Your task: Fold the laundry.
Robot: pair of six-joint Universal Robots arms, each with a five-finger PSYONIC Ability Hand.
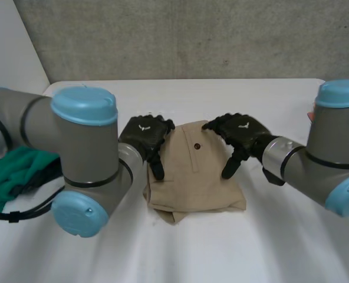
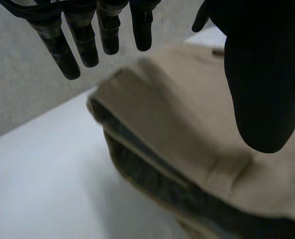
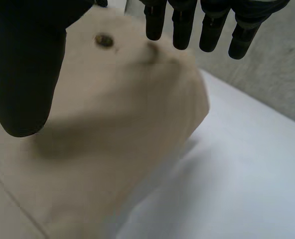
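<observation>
Tabletop (image 1: 251, 247), white, carries a tan garment (image 1: 195, 183) folded into a compact stack at its middle, with the nearest edge a little bunched. The left arm (image 1: 83, 159) and right arm (image 1: 333, 159) flank it. At the stack's left side is the left hand (image 1: 144, 134), its fingers (image 2: 82, 45) straight and spread wide from the thumb (image 2: 264, 99), holding nothing. The thumb is over the top layer, and the fingers reach past the stacked edge. I cannot tell whether it touches the cloth. At the right side is the right hand (image 1: 242, 132), likewise wide, with fingers (image 3: 180, 25) straight near the far edge and the thumb (image 3: 25, 74) over the cloth, gripping nothing. A dark button (image 1: 197, 146) shows on the top layer between the hands. A green cloth (image 1: 12, 171) lies crumpled off to the left, well apart from the stack. Beyond the tabletop's far edge stands a grey wall (image 1: 192, 35).
</observation>
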